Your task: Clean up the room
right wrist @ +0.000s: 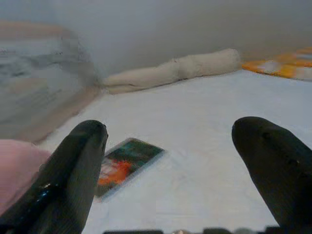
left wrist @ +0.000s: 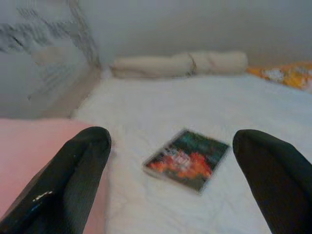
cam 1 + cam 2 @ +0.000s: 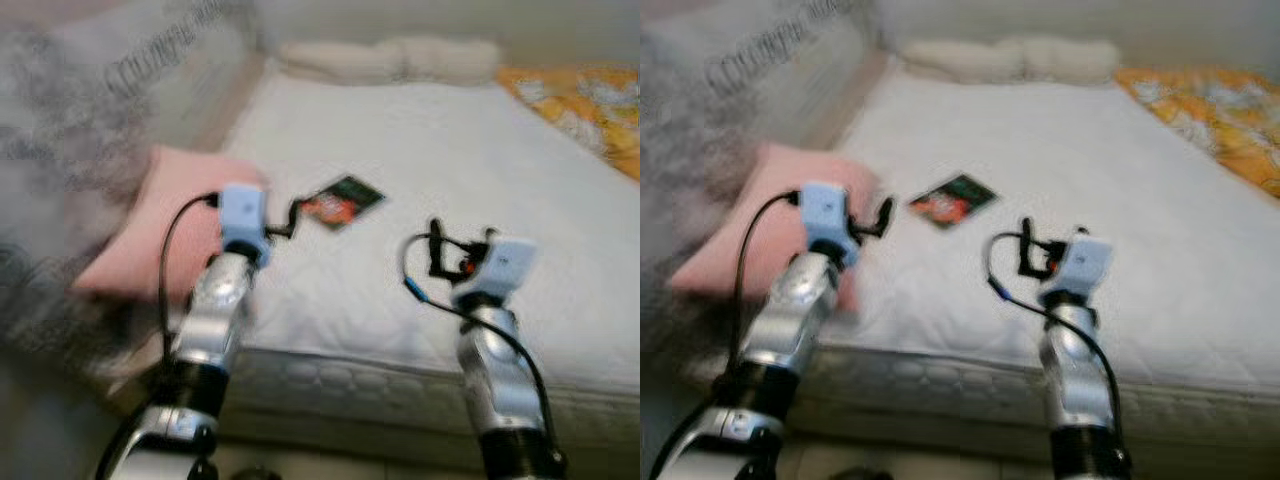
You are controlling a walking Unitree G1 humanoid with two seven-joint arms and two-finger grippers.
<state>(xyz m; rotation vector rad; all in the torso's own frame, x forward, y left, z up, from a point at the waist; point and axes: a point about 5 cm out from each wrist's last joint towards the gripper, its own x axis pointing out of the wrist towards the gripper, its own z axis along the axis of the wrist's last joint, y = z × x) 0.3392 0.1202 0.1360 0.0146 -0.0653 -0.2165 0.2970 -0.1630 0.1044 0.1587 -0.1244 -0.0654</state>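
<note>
Head views blurring. Book (image 3: 340,201) lying flat on white bed (image 3: 450,170), just beyond both tools. Left tool (image 2: 170,161) hovering over bed edge, fingers apart, book between them in wrist view. Right tool (image 1: 170,161) hovering beside, fingers apart. Pink pillow (image 3: 150,225) lying at bed's left edge. Cream bolster (image 3: 390,58) lying against far wall. Orange blanket (image 3: 585,105) lying far right.

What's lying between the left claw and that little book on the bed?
Nothing but bare white mattress: in the left wrist view the book lies just beyond the open left gripper.
</note>
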